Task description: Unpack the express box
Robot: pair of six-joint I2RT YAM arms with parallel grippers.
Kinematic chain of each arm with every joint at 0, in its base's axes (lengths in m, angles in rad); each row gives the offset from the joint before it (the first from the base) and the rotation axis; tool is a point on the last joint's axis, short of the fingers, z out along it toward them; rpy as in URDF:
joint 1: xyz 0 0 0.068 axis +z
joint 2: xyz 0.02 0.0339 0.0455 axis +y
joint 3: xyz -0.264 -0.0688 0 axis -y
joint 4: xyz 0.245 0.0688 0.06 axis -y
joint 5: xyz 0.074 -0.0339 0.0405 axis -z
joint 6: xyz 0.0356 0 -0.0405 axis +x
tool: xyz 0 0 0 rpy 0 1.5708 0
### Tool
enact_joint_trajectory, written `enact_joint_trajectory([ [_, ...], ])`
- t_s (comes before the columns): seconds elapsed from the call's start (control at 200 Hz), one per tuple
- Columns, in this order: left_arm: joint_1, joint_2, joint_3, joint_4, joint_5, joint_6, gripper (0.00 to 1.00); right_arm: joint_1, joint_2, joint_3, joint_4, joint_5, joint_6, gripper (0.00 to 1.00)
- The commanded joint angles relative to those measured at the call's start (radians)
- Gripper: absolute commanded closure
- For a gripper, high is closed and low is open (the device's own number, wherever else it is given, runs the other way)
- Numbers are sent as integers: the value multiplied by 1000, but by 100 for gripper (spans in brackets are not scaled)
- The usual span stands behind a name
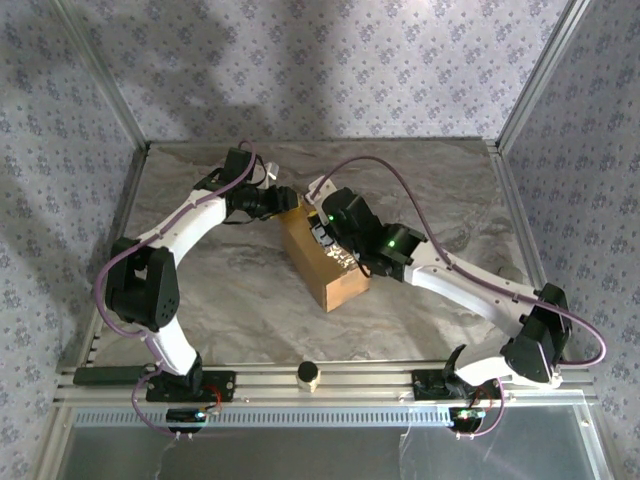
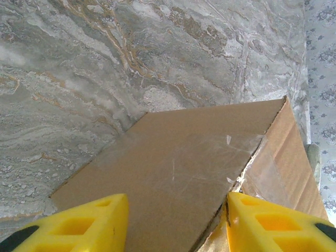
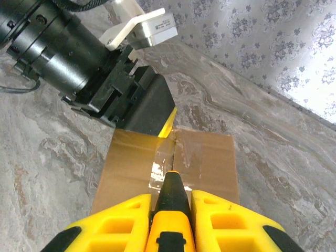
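Observation:
The express box (image 1: 325, 265) is a tan carton lying at mid-table, its top seam covered with glossy clear tape (image 3: 165, 163). My left gripper (image 1: 290, 203) is at the box's far end. In the left wrist view the left gripper (image 2: 176, 223) stands open across one top flap (image 2: 178, 157), and its right finger (image 2: 268, 223) is at the seam, where that flap's edge is slightly raised. My right gripper (image 3: 171, 202) is shut on a yellow and black cutter (image 3: 172, 191). The cutter's tip is above the taped seam, pointing toward the left gripper's finger (image 3: 170, 123).
The marble tabletop (image 1: 240, 300) is ringed by patterned walls and aluminium posts. A small cylinder (image 1: 308, 375) sits on the front rail between the arm bases. The left arm's black wrist (image 3: 63, 52) hangs just beyond the box's far end.

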Motion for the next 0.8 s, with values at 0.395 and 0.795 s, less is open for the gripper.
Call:
enact_joint_trajectory([
  [0.395, 1, 55, -35, -68, -184, 2, 53, 68, -91, -59, -186, 25, 67, 100],
  [0.795, -2, 57, -38, -59, -195, 4, 54, 92, -105, -56, -181, 32, 87, 100],
])
